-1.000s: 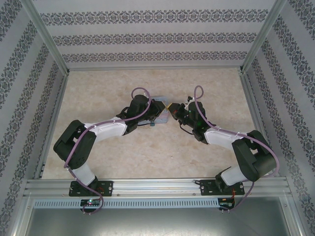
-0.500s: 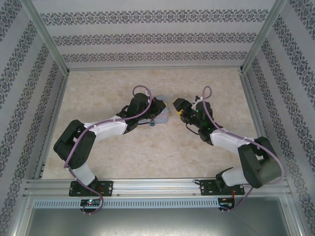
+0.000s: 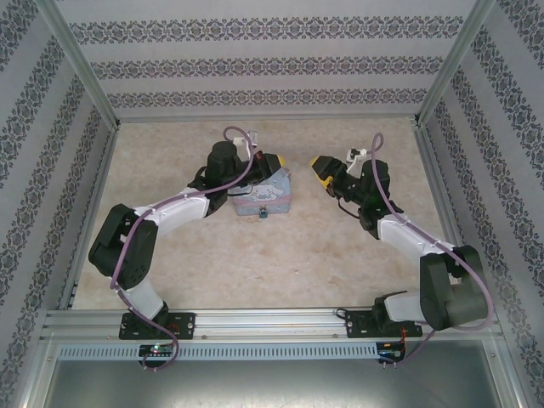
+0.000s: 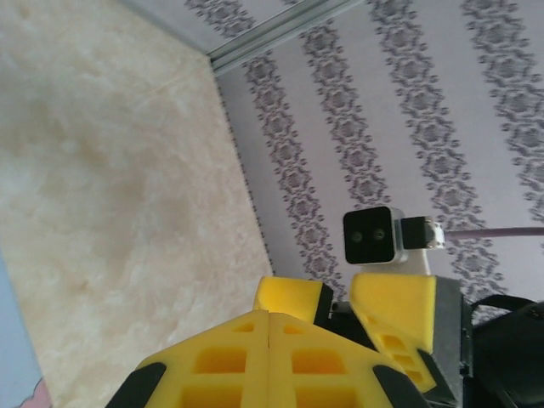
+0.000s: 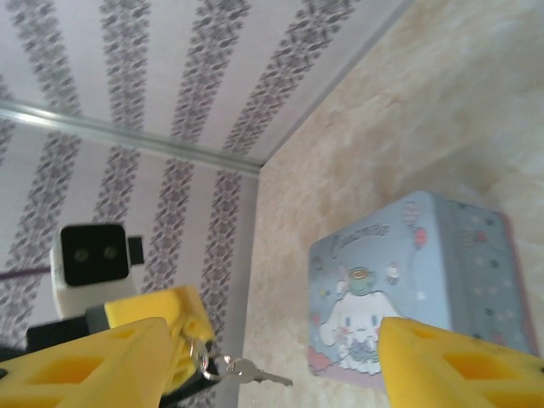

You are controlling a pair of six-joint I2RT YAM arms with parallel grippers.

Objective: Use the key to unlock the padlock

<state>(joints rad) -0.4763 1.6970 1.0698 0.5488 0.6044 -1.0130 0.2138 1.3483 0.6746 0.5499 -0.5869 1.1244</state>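
My left gripper (image 3: 276,161) hovers over the far edge of a light-blue cartoon tin (image 3: 263,197), shut on the ring of the key (image 5: 263,374). The thin key dangles free below the left gripper (image 5: 170,310). In the left wrist view that gripper (image 4: 269,314) has its yellow pads pressed together. The tiny blue padlock (image 3: 263,212) sits at the tin's near side. My right gripper (image 3: 323,168) is to the right of the tin, facing the left one, open and holding nothing. Its fingers (image 5: 85,361) frame the key and the tin (image 5: 416,289).
Patterned walls enclose the beige table (image 3: 255,255) at the back and on both sides, with metal rails at the corners. Bare tabletop lies in front of the tin and towards both side walls.
The two grippers met tip to tip over the tin a second ago. The right one has opened and drawn back to the right. The left has shifted away from me, uncovering the tin.
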